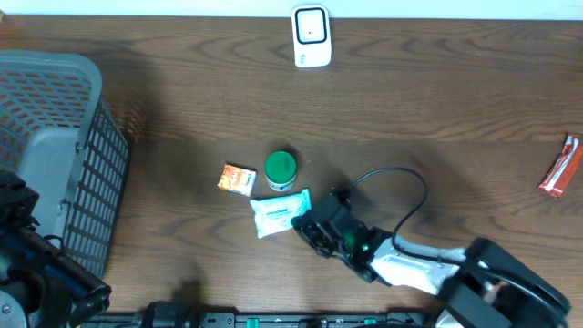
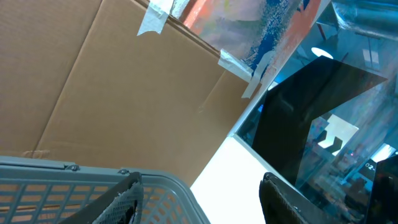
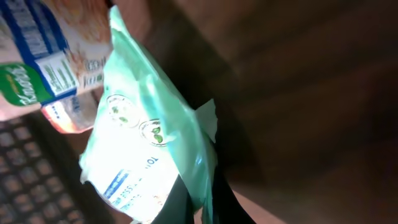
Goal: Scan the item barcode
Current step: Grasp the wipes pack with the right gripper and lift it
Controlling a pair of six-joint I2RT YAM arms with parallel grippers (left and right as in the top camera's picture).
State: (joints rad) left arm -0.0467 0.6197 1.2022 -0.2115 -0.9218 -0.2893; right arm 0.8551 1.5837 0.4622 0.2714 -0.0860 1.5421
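Slippage is our main worry. Our right gripper (image 1: 314, 228) is closed on the thin sealed edge of the pale-green plastic wipes packet (image 1: 281, 212). The packet lies flat on the brown wooden table (image 1: 437, 100), just beside the green-lidded round tub (image 1: 281, 169) on its near side. We judge that so shallow a pinch on slick film could let the packet slide out or swing once lifted. A drooping packet would turn its barcode away from the white barcode scanner (image 1: 311, 36), which stands well apart from the tub on its far side. The small orange carton (image 1: 238, 179) sits just left of the tub, so a dragging lift could knock either one.

Only the right wrist view shows the grip itself, with the packet's seam caught between the dark fingers (image 3: 176, 208) and printed text on its face. From overhead the gripper body hides that contact. We see no barcode on the packet in any view.

Only the overhead view shows the scanner and the red wrapped bar (image 1: 559, 167) far right of the tub; the grey plastic mesh basket (image 1: 91, 73) is far to its left. The left wrist view adds that our left gripper (image 2: 200, 190) stands parted and empty above the basket rim.
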